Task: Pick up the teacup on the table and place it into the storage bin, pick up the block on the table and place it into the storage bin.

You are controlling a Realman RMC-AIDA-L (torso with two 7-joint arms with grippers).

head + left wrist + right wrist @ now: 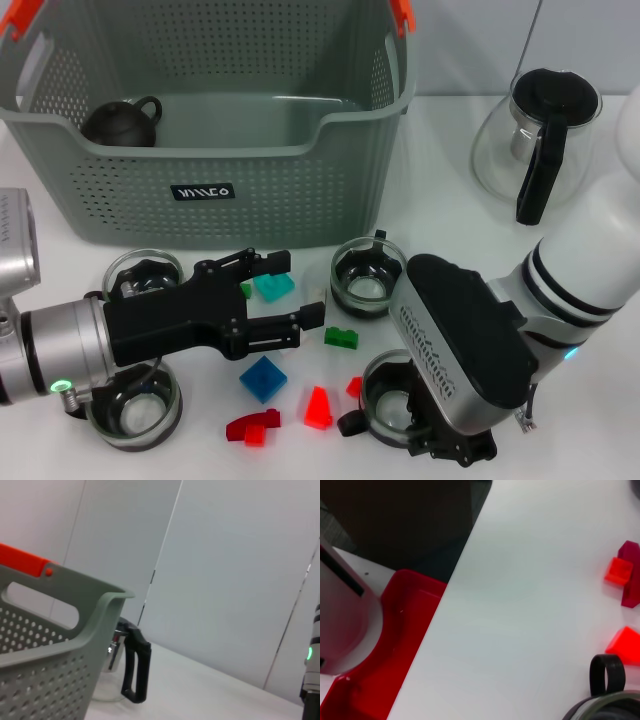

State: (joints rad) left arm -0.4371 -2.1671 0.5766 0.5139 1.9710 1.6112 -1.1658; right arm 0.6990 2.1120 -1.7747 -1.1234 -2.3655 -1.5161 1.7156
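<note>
Fingers of the left gripper [287, 298] stand spread above the teal block [273, 287], empty; that block looks light, hard and slick, best pinched across flat sides. Right gripper [440, 435] hides its fingers over a glass teacup [393, 400], fragile; storage bin [250, 170] sits behind.

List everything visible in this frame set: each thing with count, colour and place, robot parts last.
storage bin: 1, grey-green with orange clips, back of table.
dark teapot: 1, black-brown, inside the bin at the robot's left.
glass teapot: 1, clear with black handle and lid, back right.
glass teacups: 4, clear with dark bases, in front of the bin.
blocks: about 7, teal, green, blue and red, between the cups.
red tray: 1, red, beyond the table edge, right wrist view only.
table: 1, white.
left gripper: black, open, over the teal block.
right gripper: fingers hidden, low over the front right cup.
</note>
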